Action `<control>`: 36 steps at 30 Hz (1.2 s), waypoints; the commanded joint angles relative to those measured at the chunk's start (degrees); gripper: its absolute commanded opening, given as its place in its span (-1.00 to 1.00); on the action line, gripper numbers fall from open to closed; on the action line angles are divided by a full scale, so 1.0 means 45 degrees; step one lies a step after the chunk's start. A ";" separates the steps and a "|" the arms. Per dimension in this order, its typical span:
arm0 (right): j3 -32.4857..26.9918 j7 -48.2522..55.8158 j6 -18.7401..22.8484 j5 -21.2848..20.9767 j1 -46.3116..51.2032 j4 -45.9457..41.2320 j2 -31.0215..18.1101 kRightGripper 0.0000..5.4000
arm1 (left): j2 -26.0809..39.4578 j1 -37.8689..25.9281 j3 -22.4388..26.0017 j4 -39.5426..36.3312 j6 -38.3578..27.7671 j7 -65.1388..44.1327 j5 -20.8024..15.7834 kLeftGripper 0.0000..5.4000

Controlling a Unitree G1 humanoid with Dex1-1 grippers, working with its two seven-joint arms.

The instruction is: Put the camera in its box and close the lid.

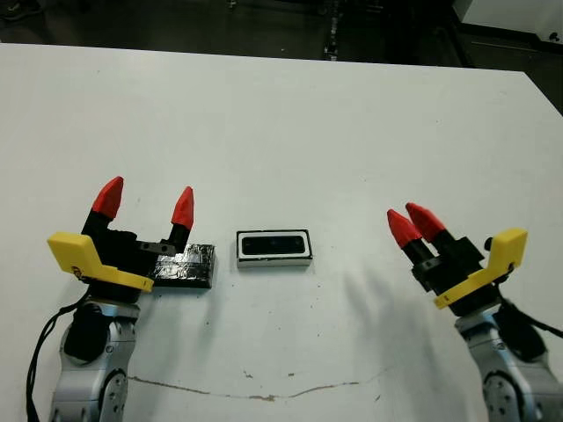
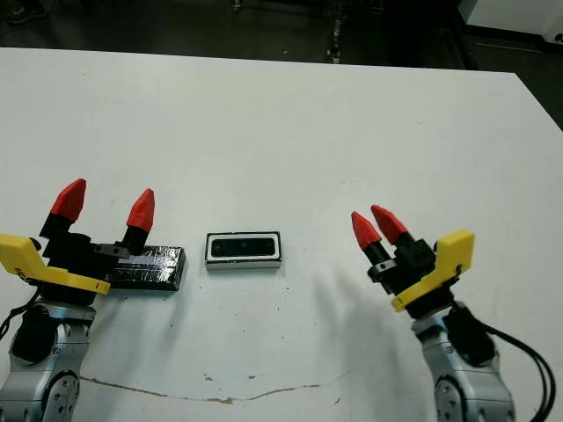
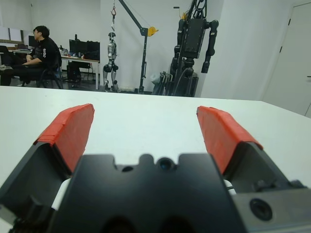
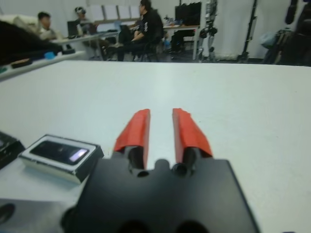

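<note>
The left gripper (image 1: pixel 145 204), fingers spread wide and empty, hovers over the near-left end of the lid (image 1: pixel 185 265), which lies flat at 9 o'clock of the box (image 1: pixel 274 249). The camera (image 1: pixel 272 245) already sits inside the box. Judged next step: close the fingers on the lid's long edges, lift it level, carry it toward 3 o'clock and align the corners before lowering. The right gripper (image 1: pixel 416 219), fingers nearly together, idles well apart at 3 o'clock.

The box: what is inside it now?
The camera lies inside the box, dark face up, filling most of it. The box floor under it is covered. The lid lies beside it.
</note>
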 commanded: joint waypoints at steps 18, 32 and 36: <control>0.0353 -0.1442 -0.0592 -0.0344 0.0421 0.0004 0.0596 -0.99 | 0.0681 0.0170 0.0108 -0.0274 0.0436 -0.0323 0.0028 1.00; 0.0556 -0.1681 -0.0567 -0.0235 0.0342 -0.0002 0.0600 -0.99 | 0.4302 0.0327 0.1500 -0.2433 0.5170 -0.2358 -0.2926 1.00; 0.0592 -0.1778 -0.0435 -0.0272 0.0331 -0.0054 0.0568 -0.99 | 0.6049 -0.0412 0.2205 -0.1657 0.6076 -0.4252 -0.3986 1.00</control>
